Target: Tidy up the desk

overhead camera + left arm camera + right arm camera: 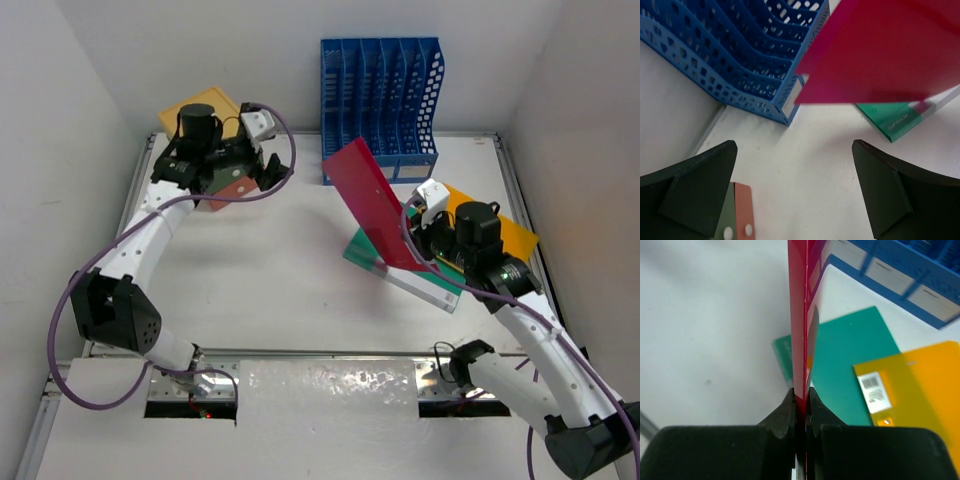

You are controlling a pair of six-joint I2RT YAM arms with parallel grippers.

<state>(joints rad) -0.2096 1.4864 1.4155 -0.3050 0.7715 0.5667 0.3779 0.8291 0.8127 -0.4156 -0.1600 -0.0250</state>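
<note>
From above, you see the desk (290, 300) as a white top running from the arm bases back to the blue file rack (380, 100) at the far wall. Your right gripper (800, 399) is clamped tight on the red folder (372, 200). The top view shows it as a tilted sheet raised over the green folder (362, 250). The right wrist camera shows it edge-on, a thin upright line pinched between the fingers. That camera also shows a barcode label on the orange folder (920, 390), which overlaps the green one; from above, the arm hides much of the orange folder. Your left gripper (794, 150) is spread wide and holds nothing. Its wrist camera shows bare desk between the fingers, with the rack and the red sheet beyond. You cannot judge its opening from the top view, but only that view shows the arm at the far left corner over the drawer box (205, 105). The wrist view catches just a green and salmon edge of the box.
</note>
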